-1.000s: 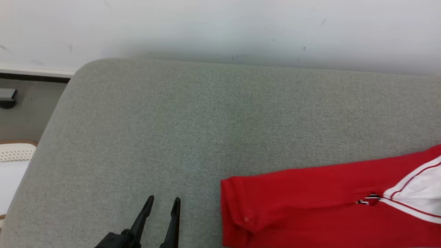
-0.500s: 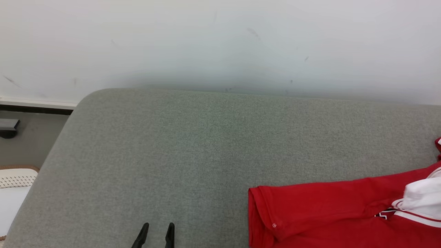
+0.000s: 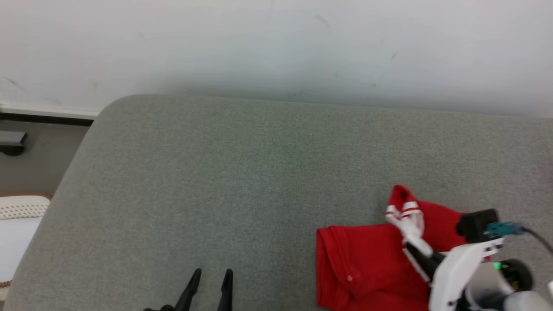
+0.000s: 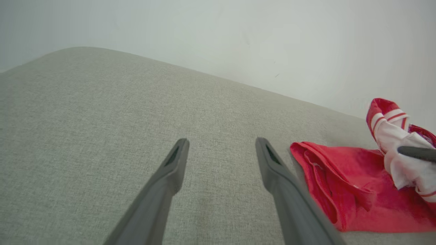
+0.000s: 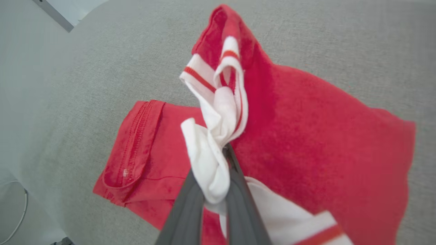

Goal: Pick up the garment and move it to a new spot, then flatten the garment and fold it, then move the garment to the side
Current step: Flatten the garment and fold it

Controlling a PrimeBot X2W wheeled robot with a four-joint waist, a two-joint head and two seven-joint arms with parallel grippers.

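R gripper point(image 5: 226, 153): fingers together, clamped on the white striped trim point(image 5: 218, 112) of the garment point(image 5: 306, 136), trim bunched and raised off the red body.
L gripper point(image 3: 211, 276): fingers apart, nothing btwn them, over bare grey cushion point(image 3: 216, 164). Not touching the garment.

Garment pos.: lower right of cushion in head view, toward my R side. Red body lies on the cushion, partly doubled. Its hemmed end faces my L gripper, just beside my L gripper's R finger in L wrist view, not touching.

Key relation: garment lies to the R of the L gripper. Long axis looks approx L–R across the cushion. R arm is already on it. L arm is the nearer one to the free hemmed end.

Judgement: fold in progress. Next likely needs the R gripper to carry the trim L to the hem and let go. Risk: trim slips, body drags.
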